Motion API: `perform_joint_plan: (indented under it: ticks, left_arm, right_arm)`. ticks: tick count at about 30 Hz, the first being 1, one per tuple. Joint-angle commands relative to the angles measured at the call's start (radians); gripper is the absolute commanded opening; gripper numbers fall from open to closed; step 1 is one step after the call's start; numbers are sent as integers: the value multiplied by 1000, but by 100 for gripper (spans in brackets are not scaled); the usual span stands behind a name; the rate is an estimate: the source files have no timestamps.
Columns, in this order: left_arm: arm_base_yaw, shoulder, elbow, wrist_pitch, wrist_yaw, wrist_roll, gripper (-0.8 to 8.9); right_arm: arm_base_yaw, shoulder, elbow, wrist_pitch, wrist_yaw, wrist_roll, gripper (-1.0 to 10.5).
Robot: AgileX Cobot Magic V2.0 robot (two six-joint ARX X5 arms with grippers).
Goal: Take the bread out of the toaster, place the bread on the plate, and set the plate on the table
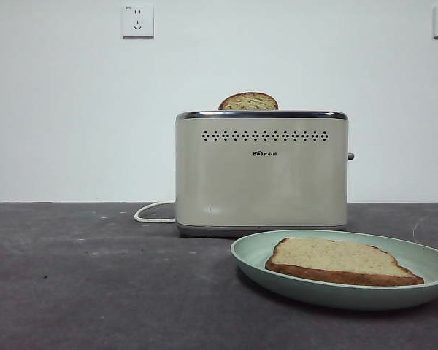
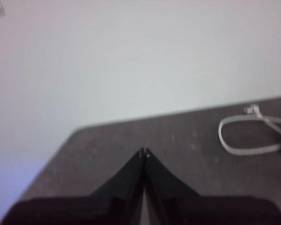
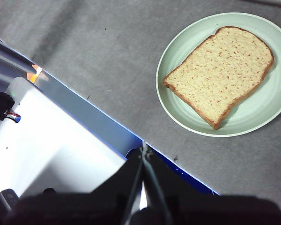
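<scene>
1 bread (image 1: 342, 262) slice lies flat in the plate (image 1: 252, 251), which rests on the worktop (image 1: 95, 284) just before the toaster (image 1: 261, 175), so the task looks finished. A 2nd slice (image 1: 248, 102) stands in the slot. Left gripper (image 2: 144, 152) moves and right gripper (image 3: 144, 149) waits, both jaws together, empty.
</scene>
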Motion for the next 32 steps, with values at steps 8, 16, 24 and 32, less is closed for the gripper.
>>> perform_joint_plan:
  ticks: [8, 16, 24, 32]
  left_arm:
    - [7, -143, -219, 19, -6, -111, -4]
    - [6, -148, -226, -142, 3, -129, -4]
    - [6, -148, -226, -127, -6, -170, -4]
    - [6, -148, -226, -127, -6, -170, -4]
  right_arm:
    - [2, -2, -7, 2, 2, 6, 5]
    - [2, -2, -7, 2, 3, 6, 5]
    - [2, -1, -7, 2, 3, 6, 5]
    - [2, -1, -7, 2, 3, 6, 5]
